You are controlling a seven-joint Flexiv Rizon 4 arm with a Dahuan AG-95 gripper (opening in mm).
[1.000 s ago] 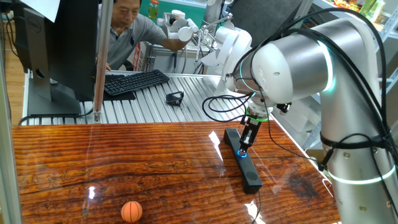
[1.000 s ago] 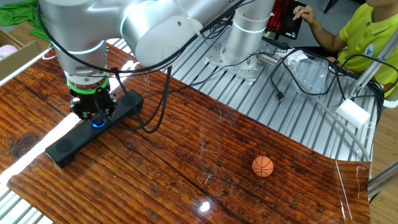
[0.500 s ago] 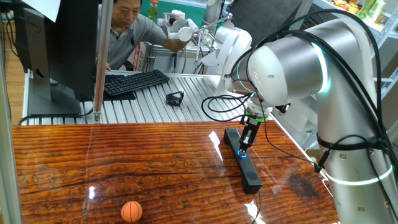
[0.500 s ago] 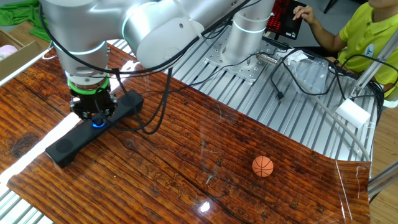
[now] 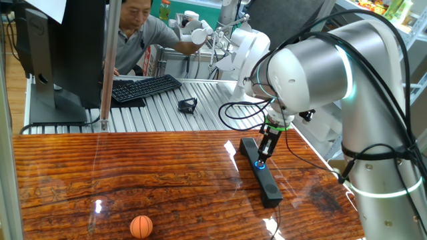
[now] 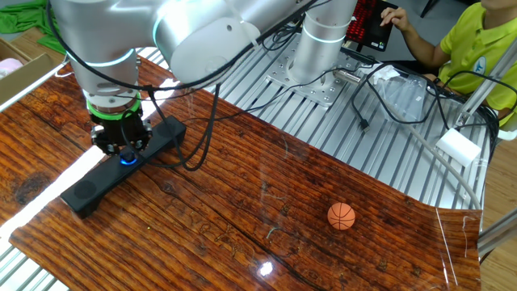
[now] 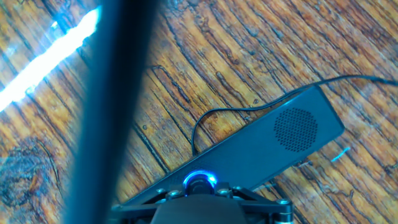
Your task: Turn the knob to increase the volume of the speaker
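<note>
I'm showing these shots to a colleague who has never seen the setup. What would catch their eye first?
Probably the big white arm reaching down so the gripper sits on the knob, glowing blue on the black speaker lying on the glossy wooden table. Next, the small orange ball alone near the table's edge.

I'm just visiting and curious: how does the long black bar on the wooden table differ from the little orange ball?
The speaker is a long, flat, matte-black bar; the basketball is small, round and orange with dark seams. The speaker has a cable and a blue-lit knob; the basketball has neither. The robot's tool is down on the speaker's knob, while the basketball sits alone, well away from it. Both rest on the same wooden table.
</note>
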